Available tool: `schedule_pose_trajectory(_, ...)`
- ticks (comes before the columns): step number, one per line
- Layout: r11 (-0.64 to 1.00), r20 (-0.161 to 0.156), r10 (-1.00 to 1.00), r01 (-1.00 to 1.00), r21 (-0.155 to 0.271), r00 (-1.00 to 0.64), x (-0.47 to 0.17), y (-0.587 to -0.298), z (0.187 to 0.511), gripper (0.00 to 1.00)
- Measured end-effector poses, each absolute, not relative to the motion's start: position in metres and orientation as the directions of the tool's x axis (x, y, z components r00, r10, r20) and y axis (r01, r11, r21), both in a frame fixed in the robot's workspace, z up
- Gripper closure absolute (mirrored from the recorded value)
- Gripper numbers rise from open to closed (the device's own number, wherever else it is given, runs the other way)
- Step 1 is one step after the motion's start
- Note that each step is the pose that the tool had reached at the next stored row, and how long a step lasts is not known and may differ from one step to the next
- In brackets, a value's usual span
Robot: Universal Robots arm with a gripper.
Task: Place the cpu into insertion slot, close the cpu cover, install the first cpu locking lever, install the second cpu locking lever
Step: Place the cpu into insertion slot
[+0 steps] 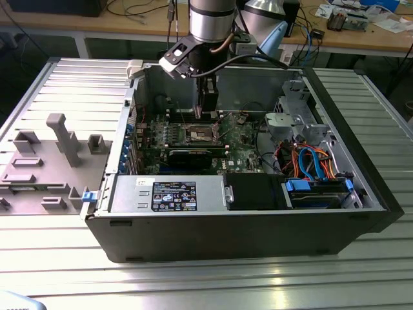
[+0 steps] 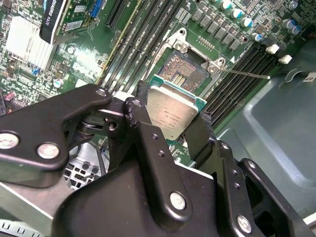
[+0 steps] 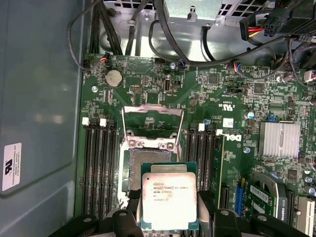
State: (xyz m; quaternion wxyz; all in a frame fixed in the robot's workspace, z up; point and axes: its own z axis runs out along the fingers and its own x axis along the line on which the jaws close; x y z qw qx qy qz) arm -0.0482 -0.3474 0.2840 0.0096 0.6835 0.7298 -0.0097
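One cpu (image 3: 169,201), metal top up, in tool (image 2: 172,112), over insertion slot (image 3: 134,170)

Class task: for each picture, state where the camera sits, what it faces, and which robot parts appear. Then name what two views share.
Exterior view: off the arm, looking down into the open computer case; the arm and tool show.
First wrist view: on the arm, facing straight at the green board; tool fingers show.
Second wrist view: on the arm, facing the board slantwise; the tool's black links show.
Shared: both wrist views show the tool-held chip and open socket.
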Motion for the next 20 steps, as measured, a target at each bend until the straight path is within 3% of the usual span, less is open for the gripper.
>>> schedule_pose_trajectory(20,0.054,-0.027,0.998,0.999,-0.001,-0.054,-0.0487,-0.3474,0.2814,0.46)
